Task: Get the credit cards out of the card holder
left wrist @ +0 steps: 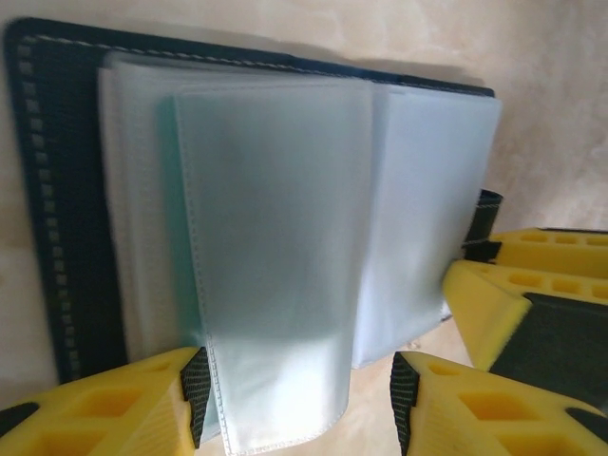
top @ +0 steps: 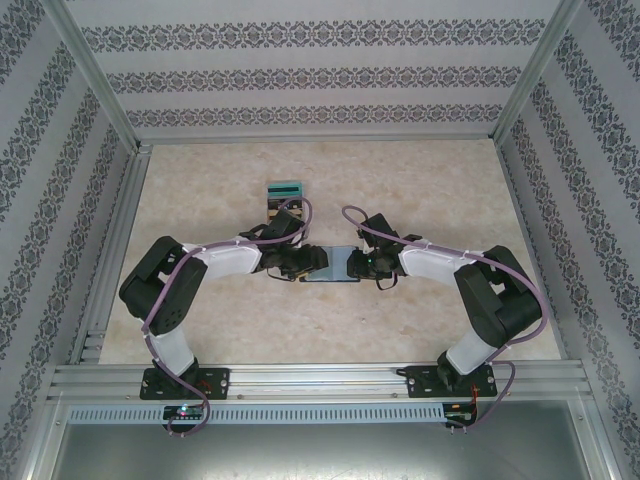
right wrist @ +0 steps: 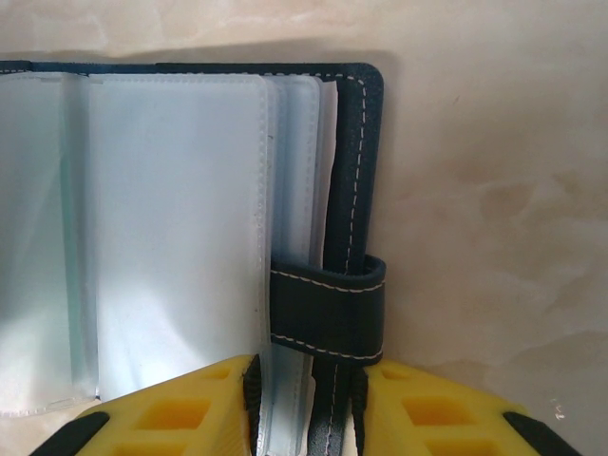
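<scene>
Card holder (top: 332, 266) lies open, middle of frame. Right gripper (right wrist: 304, 389) pinches its cover edge. Left gripper (left wrist: 299, 404) spread loose around clear sleeve (left wrist: 275, 247). Several credit cards already out, on the table behind the left gripper.

The left arm (top: 230, 258) and right arm (top: 436, 262) have black joints, white shells and a purple cable (top: 148, 322) each. The left gripper (left wrist: 296, 404) has yellow pocketed fingers (left wrist: 95, 418) with black ribbed pads (left wrist: 195, 399).

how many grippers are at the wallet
2: left gripper at the wallet's left end, astride a clear sleeve; right gripper at its right end, clamped on the cover beside the tab.
</scene>
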Controlling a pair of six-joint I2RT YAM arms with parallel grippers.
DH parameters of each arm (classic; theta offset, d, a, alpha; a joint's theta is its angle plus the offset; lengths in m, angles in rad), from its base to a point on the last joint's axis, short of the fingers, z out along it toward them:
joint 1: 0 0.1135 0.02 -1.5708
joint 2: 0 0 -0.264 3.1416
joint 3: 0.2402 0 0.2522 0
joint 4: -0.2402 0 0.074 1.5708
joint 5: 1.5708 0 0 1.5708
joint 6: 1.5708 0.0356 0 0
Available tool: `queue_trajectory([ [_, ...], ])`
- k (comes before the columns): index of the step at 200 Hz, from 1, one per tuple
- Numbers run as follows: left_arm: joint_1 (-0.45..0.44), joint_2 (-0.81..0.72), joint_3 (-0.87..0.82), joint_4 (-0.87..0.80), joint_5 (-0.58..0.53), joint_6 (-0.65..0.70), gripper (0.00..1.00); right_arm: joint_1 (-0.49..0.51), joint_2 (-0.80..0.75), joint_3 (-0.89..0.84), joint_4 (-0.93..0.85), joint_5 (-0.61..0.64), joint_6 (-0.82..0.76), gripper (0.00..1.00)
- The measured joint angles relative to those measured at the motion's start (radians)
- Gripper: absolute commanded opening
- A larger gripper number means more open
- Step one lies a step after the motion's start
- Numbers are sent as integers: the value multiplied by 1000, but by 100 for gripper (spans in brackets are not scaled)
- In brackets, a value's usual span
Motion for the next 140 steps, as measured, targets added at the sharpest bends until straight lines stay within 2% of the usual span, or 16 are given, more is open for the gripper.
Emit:
queue_trajectory([
  [76, -33, 5, 65, 34, 58, 5, 56, 0, 0, 0, 0, 0, 1, 36],
  [140, -55, 93, 156, 51, 100, 8, 56, -4, -44, -19, -1, 24, 26, 38],
])
